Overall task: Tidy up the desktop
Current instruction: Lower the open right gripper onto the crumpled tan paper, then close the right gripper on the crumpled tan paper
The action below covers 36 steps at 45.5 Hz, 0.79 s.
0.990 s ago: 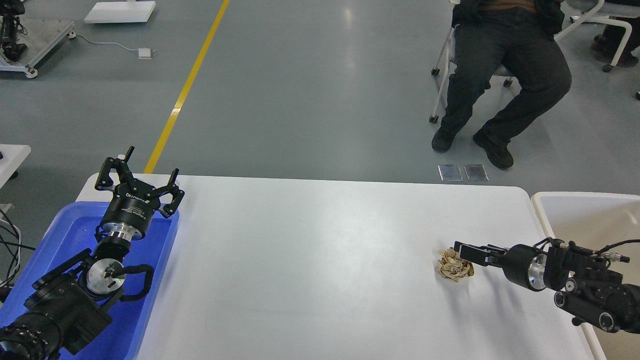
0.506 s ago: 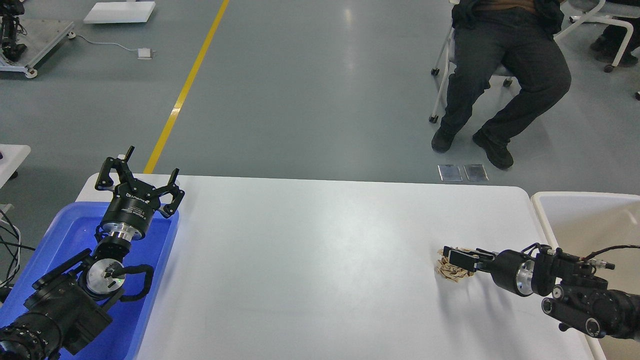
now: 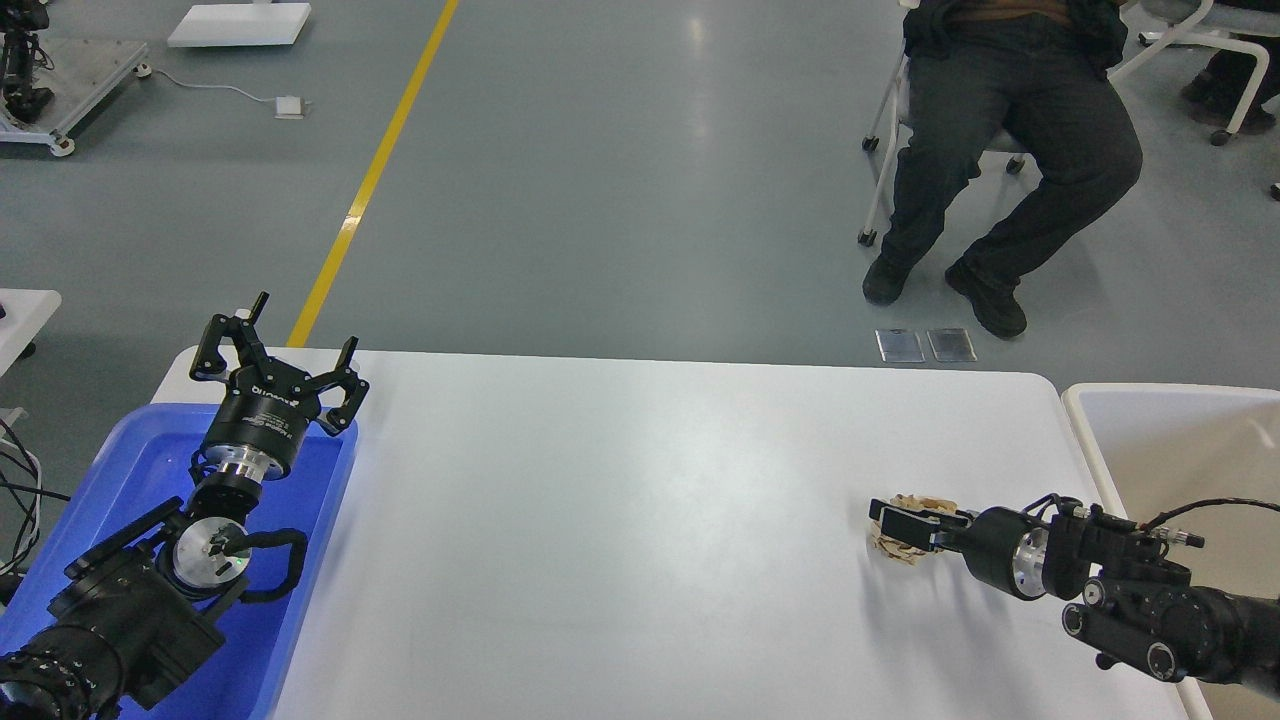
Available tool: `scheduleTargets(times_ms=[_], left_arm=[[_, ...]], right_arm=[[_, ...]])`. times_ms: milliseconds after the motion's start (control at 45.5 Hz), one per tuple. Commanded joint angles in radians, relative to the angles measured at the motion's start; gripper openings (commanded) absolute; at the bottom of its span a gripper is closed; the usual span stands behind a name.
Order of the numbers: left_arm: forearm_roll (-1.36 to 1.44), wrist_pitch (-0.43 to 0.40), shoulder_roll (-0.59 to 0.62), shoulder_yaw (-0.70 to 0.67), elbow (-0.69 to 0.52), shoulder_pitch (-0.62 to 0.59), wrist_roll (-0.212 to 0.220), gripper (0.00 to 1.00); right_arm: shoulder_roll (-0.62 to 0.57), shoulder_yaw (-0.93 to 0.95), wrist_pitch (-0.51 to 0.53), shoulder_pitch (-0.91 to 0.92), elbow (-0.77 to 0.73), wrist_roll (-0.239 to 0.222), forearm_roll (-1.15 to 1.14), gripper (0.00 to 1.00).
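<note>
The white desktop [image 3: 620, 520] fills the middle of the head view. A crumpled tan paper ball [image 3: 893, 546] lies on it near the right end. My right gripper [image 3: 905, 522] comes in low from the right, and its dark fingers lie over the ball and cover its middle. I cannot tell the two fingers apart. My left gripper [image 3: 275, 355] is open and empty. It is raised over the far end of the blue tray [image 3: 120, 450], at the desktop's left end.
An off-white bin [image 3: 1180, 430] stands just past the desktop's right edge, beside my right arm. A seated person [image 3: 1000, 130] is on the floor beyond the far right corner. A yellow floor line [image 3: 370, 180] runs at the far left.
My right gripper has moved left and lower, from beside the paper ball to over it. The left arm has not moved.
</note>
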Motion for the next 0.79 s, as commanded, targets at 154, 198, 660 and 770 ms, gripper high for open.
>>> scheduleTargets(times_ms=[154, 198, 660, 770], left_arm=[[0.0, 0.0, 0.0, 0.001, 0.0, 0.0, 0.0, 1.0], [0.0, 0.0, 0.0, 0.0, 0.0, 0.0, 0.0, 1.0], [0.0, 0.0, 0.0, 0.0, 0.0, 0.0, 0.0, 1.0], [0.0, 0.0, 0.0, 0.0, 0.0, 0.0, 0.0, 1.0]], right_arm=[[0.028, 0.0, -0.003, -0.023, -0.036, 0.001, 0.0, 1.0], [0.028, 0.0, -0.003, -0.024, -0.036, 0.003, 0.0, 1.0], [0.045, -0.002, -0.005, -0.038, -0.059, 0.024, -0.001, 0.23], [0.048, -0.003, -0.003, -0.038, -0.071, 0.024, -0.003, 0.0]])
